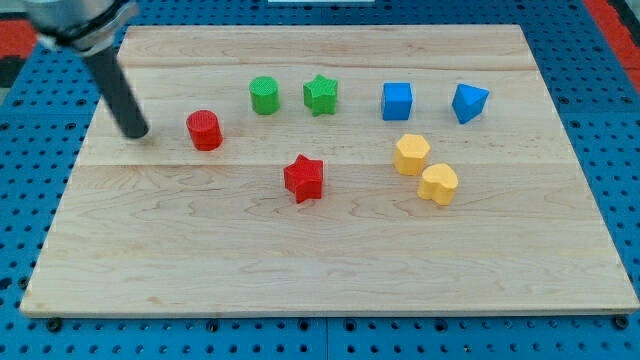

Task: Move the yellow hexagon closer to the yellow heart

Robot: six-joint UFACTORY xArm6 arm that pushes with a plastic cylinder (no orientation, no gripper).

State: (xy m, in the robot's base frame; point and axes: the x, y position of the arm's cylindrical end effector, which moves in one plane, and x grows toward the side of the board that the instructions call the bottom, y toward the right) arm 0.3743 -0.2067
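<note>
**Inspection: yellow pair nearly together, rod moving at the board's left**

You will find my tip near the left edge of the wooden board, in the upper half, its dark rod slanting up toward the top-left corner. It carries no jaws, so you have no open or closed state to record. The tip stands just left of the red cylinder, with a narrow gap of bare wood showing between them; it touches no block.

Moving right, you see the green cylinder and the green star side by side near the top edge, close but apart. Below them, toward the board's centre, sits the red star, on its own.

Further right along the top row you have the blue cube, and beyond it a second blue block, tilted in outline, whose exact shape you cannot settle from this view.

The yellow hexagon lies right of centre, below the blue cube. The yellow heart sits just beside it, toward the bottom-right corner; whether the two actually touch cannot be told. Both are well apart from the tip, across most of the board's width
</note>
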